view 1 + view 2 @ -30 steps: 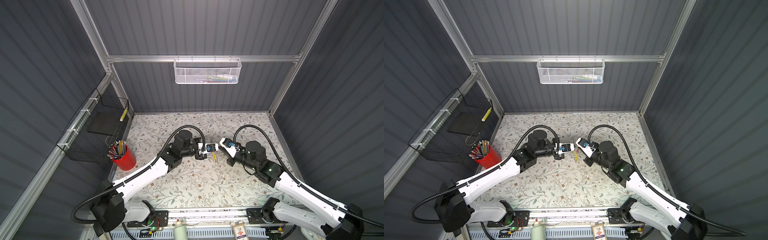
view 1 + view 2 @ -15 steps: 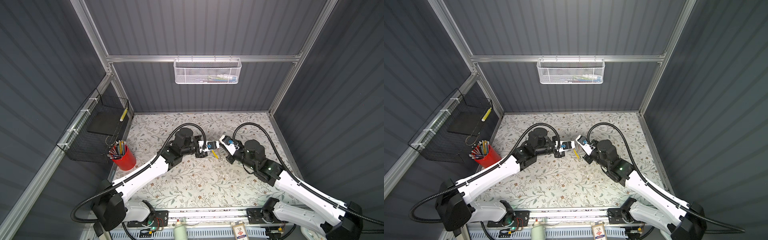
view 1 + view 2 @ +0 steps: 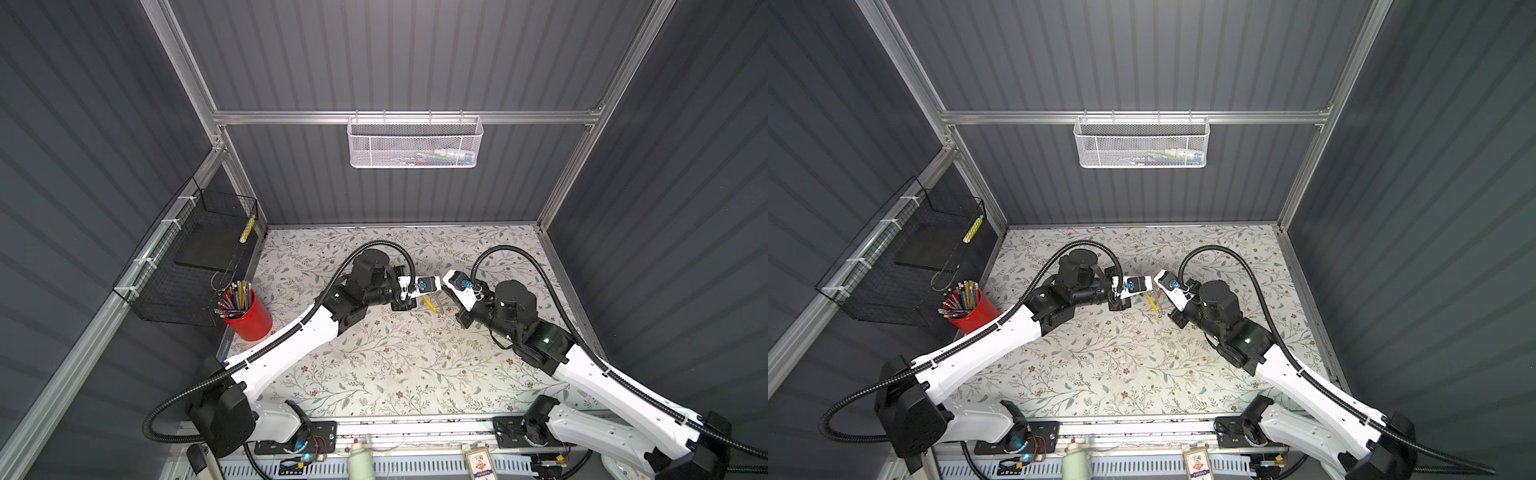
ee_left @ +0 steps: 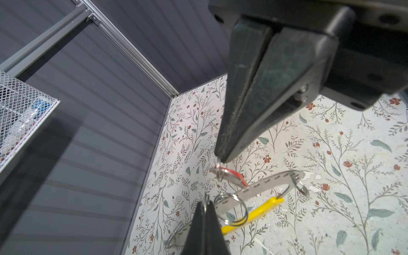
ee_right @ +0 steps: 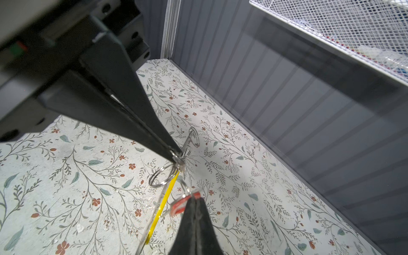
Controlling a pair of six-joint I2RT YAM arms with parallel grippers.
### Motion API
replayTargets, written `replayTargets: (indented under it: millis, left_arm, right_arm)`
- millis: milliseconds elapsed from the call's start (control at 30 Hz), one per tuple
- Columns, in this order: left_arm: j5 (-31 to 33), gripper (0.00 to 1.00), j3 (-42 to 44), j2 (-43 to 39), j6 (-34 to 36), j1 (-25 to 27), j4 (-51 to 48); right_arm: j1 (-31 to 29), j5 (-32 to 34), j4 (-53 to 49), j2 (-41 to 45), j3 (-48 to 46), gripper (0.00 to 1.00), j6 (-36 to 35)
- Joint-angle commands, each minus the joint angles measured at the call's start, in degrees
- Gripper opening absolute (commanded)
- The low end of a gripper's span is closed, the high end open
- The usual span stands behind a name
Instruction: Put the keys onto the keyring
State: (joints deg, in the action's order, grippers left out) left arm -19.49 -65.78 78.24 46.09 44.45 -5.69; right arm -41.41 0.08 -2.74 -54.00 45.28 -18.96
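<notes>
My right claw [image 4: 221, 157] is closed tight, its tips pinching the small wire loop of the red-tagged key [image 4: 231, 174], so the key hangs just beside the keyring [image 4: 265, 182], by the grey band's studded side. I cannot tell whether the red tag touches the band or only crosses in front of it. My left claw [image 5: 176, 154] is closed too, its tips clamped on the keyring's thin metal, and it holds the hoop up off the floral surface [image 4: 331, 165], which lies below the keyring. The yellow segment [image 4: 254, 215] is the keyring's lower stretch, on the side away from the key; in a top view it shows as a short yellow stroke [image 3: 429, 303] between my two claws. Two small split rings [image 4: 236, 209] hang on the keyring's band, one near my left claw's tips, one at the band's far end. The key's loop is not threaded onto the keyring.
</notes>
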Motion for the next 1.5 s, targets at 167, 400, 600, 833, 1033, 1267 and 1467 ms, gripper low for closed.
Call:
replayTargets:
  millis: [167,400,600,833,1033,1267,1467]
  left_arm:
    - [1.1,0.00,-3.2,1.4,0.9,1.5,-3.3]
    - [3.7,0.00,-3.6,1.7,1.3,2.1,-3.2]
    - [4.5,0.00,-4.8,2.4,-0.1,2.1,-4.2]
    - [4.0,0.00,-5.9,3.1,-1.4,2.1,-4.8]
    - [3.6,0.00,-5.9,3.0,-2.6,2.1,-5.1]
    - [3.7,0.00,1.3,-1.8,-6.8,-1.3,-2.7]
    - [1.8,0.00,8.3,-7.5,-8.9,-4.5,0.5]
  right_arm:
    - [-0.3,-0.3,-0.9,-1.0,3.3,0.00,1.0]
    - [-0.3,-1.6,-1.2,-1.5,3.0,0.00,1.3]
    - [-0.3,-1.6,-1.9,-1.3,2.4,0.00,0.8]
    - [-0.4,-0.4,-2.8,-2.6,3.0,0.00,0.9]
    - [-0.3,1.5,-3.9,-3.3,2.5,0.00,1.8]
    - [1.0,-1.7,-5.1,-2.2,-4.7,0.00,0.7]
    - [1.8,-7.6,-6.9,-6.8,-7.5,0.00,-0.5]
